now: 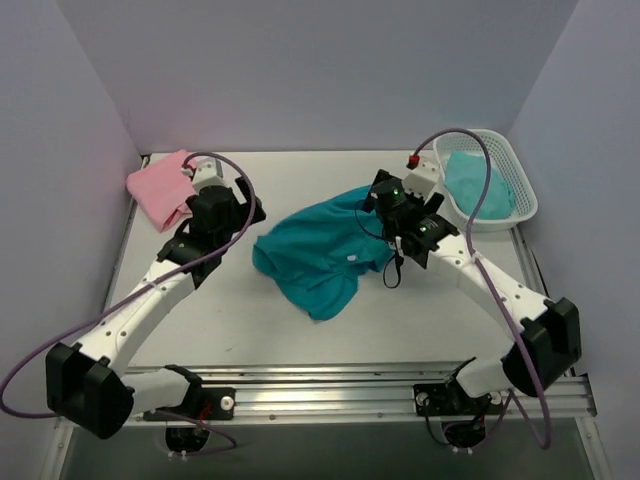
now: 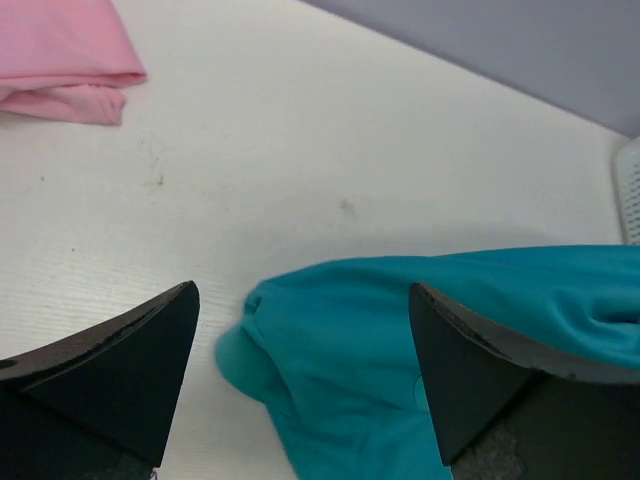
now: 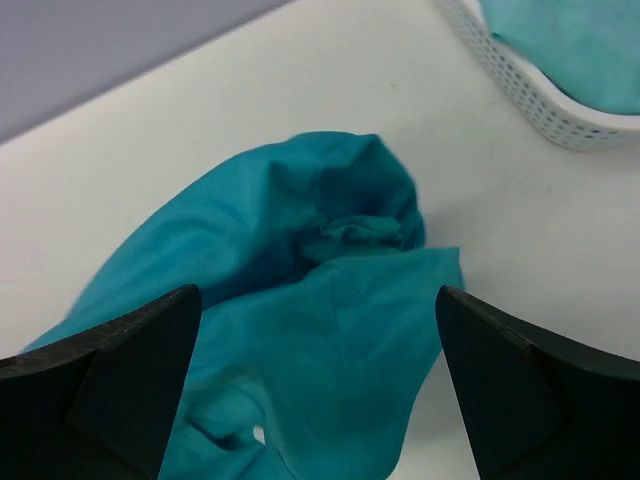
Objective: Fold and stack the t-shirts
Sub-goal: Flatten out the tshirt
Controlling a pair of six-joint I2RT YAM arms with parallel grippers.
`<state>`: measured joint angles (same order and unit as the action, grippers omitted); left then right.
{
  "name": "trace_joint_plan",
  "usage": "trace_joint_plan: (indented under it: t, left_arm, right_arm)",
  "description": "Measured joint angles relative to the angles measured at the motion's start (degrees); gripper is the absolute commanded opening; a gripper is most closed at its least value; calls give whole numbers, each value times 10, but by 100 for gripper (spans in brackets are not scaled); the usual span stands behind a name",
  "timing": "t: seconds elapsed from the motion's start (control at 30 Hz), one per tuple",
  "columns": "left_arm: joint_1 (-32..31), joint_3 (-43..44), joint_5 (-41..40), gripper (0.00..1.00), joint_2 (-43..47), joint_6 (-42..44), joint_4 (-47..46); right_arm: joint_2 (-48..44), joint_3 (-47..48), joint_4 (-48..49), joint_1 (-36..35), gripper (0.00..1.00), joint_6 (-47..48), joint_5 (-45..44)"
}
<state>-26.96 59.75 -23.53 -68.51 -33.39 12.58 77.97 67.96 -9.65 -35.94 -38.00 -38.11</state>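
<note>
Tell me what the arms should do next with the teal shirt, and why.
Probably lower the open left gripper and right gripper onto opposite edges of the teal shirt and pinch, to spread it: it lies crumpled mid-table, unheld, while the pink shirt lies folded far left.

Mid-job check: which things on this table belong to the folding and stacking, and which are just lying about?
For the job:
teal t-shirt, crumpled mid-table
pink t-shirt, folded, far left corner

Lying about:
white basket, far right
pale aqua cloth inside the basket; I cannot tell whether it is a shirt
</note>
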Motion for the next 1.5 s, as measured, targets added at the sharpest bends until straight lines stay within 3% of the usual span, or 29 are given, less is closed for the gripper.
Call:
trace_joint_plan:
  t: [0.13, 0.33, 0.47, 0.7, 0.87, 1.0, 1.33, 1.5]
  left_arm:
    - [13, 1, 9, 94, -90, 7, 2]
    - [14, -58, 33, 94, -108, 4, 2]
    - [3, -63, 48, 94, -82, -7, -8]
    - [-111, -63, 24, 100, -66, -30, -36]
    - [-108, -88, -4, 77, -78, -43, -66]
    - [-107, -106, -11, 69, -102, -50, -91]
    - [-115, -127, 22, 61, -155, -82, -154]
    - [-131, -155, 35, 59, -155, -97, -162]
  right_arm:
    - [79, -13, -20, 43, 100, 4, 15]
    - [51, -49, -43, 22, 100, 4, 35]
    - [7, -49, -38, -36, 100, -2, 40]
    - [42, -41, 8, -145, 100, -25, 79]
    - [116, -42, 86, -165, 100, -28, 150]
    - [174, -42, 106, -167, 100, -29, 175]
    - [142, -42, 75, -158, 100, -22, 132]
    - [73, -46, 68, -102, 100, -19, 123]
